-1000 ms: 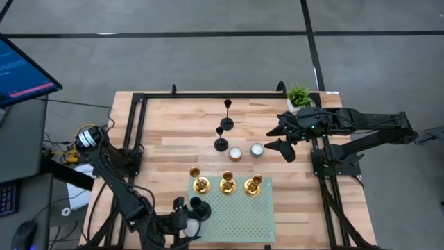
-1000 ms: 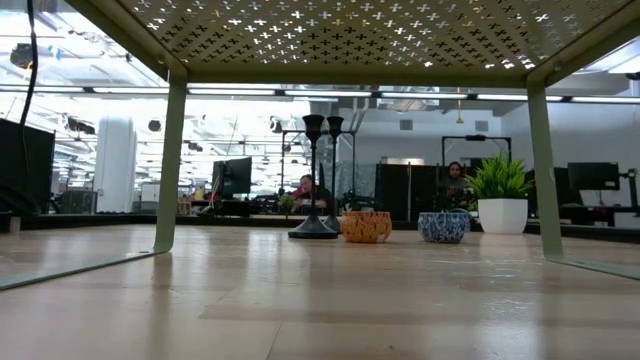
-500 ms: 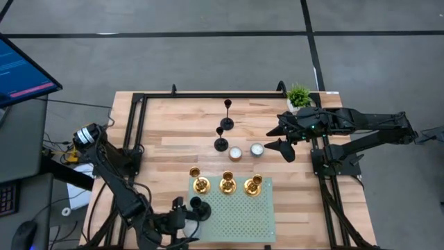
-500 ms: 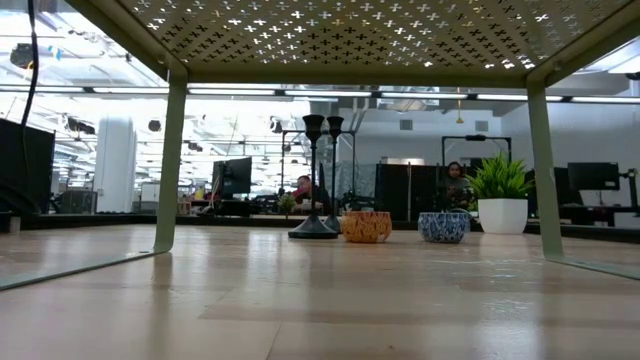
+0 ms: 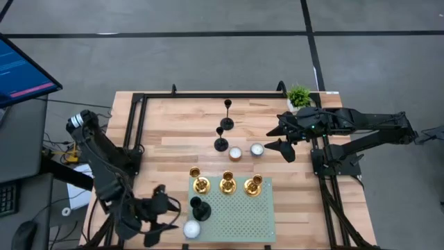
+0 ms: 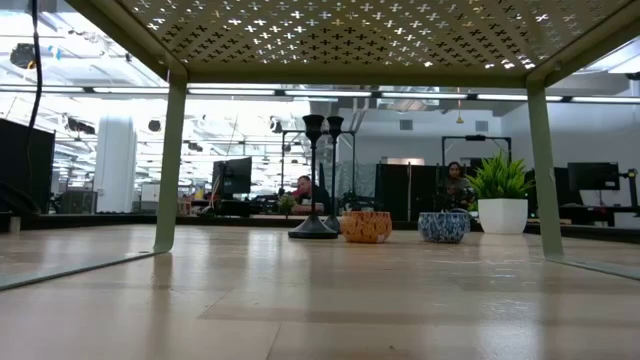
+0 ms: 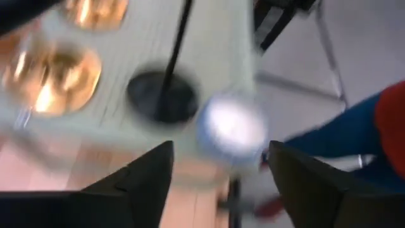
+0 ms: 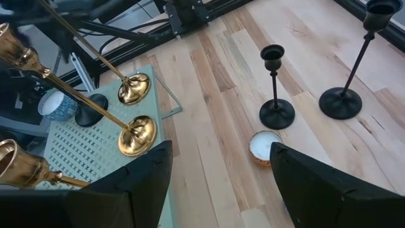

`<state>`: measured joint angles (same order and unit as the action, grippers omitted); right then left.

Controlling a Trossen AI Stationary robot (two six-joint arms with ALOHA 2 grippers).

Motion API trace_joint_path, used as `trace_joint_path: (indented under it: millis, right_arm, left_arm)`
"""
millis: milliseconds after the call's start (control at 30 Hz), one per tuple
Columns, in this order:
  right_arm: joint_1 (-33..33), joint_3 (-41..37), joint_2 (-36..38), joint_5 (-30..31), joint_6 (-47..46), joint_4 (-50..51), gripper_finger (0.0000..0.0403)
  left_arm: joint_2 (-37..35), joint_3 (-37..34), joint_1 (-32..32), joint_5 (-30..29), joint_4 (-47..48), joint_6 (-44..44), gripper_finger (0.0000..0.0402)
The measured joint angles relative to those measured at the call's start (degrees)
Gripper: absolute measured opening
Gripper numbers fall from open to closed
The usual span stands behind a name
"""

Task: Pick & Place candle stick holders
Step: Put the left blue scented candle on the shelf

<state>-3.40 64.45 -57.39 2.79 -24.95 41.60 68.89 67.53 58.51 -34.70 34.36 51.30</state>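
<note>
Three gold holders [image 5: 227,184] stand in a row at the far edge of a green perforated stand [image 5: 243,215]. One black holder [image 5: 198,207] stands on its round base at the stand's left; in the left wrist view [image 7: 161,95] it is just ahead of my fingers. Two more black holders [image 5: 220,144] [image 5: 227,123] stand on the table at mid-far, also seen in the right wrist view [image 8: 276,114]. My left gripper [image 5: 163,210] is open and empty just left of the stand. My right gripper [image 5: 276,139] is open and empty above the table's right part.
A small white bowl [image 5: 191,228] sits on the stand's near left corner, close to the black holder. Two small bowls [image 5: 236,153] [image 5: 257,149] stand on the table beside the black holders. A potted plant [image 5: 299,96] is at the far right. A dark frame [image 5: 135,125] borders the table.
My left gripper has drawn back from the black holder on the stand toward the table's left edge. The holder stays upright on the stand. The white bowl now shows where the gripper was.
</note>
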Motion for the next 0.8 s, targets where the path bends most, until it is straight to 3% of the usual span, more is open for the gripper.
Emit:
trace_joint_path:
  millis: [133,400,800]
  right_arm:
    - [0.0,0.0,0.0,0.0,0.0,0.0,0.0256]
    - [0.1,0.0,0.0,0.0,0.0,0.1,0.0256]
    - [0.6,0.0,0.0,0.2,1.5,0.1,0.0256]
  left_arm:
    - [0.1,-0.1,0.2,5.0,8.3,9.9,0.0188]
    - [5.2,0.0,-0.4,14.0,3.0,10.7,0.0019]
    - [5.5,0.0,-2.9,11.3,-1.6,10.4,0.0003]
